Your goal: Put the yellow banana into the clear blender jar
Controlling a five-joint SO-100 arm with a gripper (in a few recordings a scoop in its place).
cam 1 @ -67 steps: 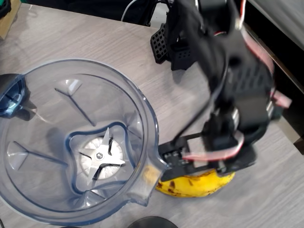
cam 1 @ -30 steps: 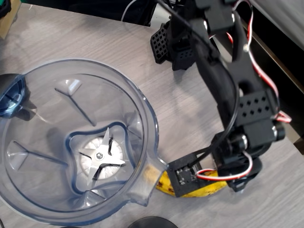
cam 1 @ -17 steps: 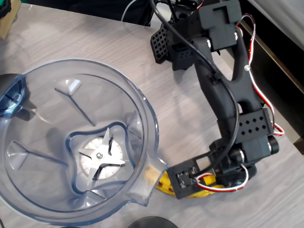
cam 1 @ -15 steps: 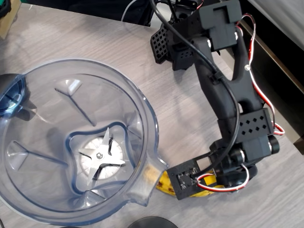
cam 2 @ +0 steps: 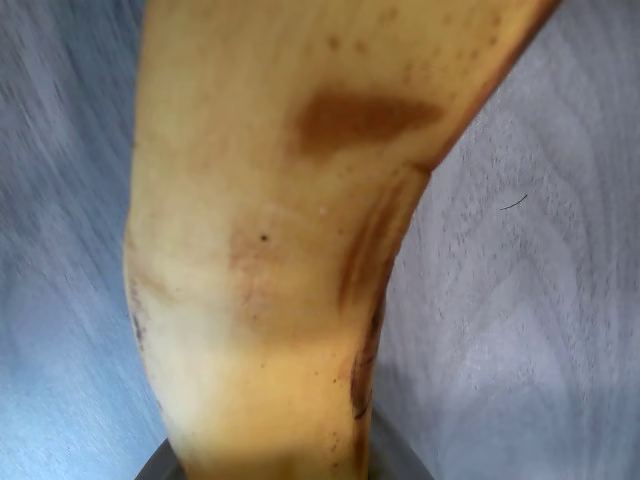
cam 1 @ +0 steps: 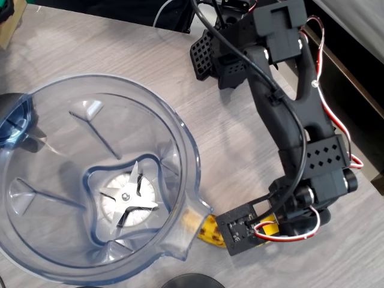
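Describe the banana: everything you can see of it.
The banana is yellow with brown spots and streaks. In the wrist view it looms very close, curved, over grey wood-grain table. In the overhead view only small yellow parts show beside the blender jar spout, lying on the table beneath the arm's wrist. The hand grips it.

**Colours & patterns**

Banana (cam 2: pixel 270 250): yellow w/ brown blotches, dark streaks, tiny specks; paler patch mid-skin. Blender jar (cam 1: pixel 36 108): clear, bluish tint; silver blade (cam 1: pixel 127 197) at base. Arm (cam 1: pixel 288 120): matte black, w/ red-white wires (cam 1: pixel 327 111). Table (cam 1: pixel 120 54): pale grey wood grain. Black perforated part (cam 1: pixel 201 51) at top.
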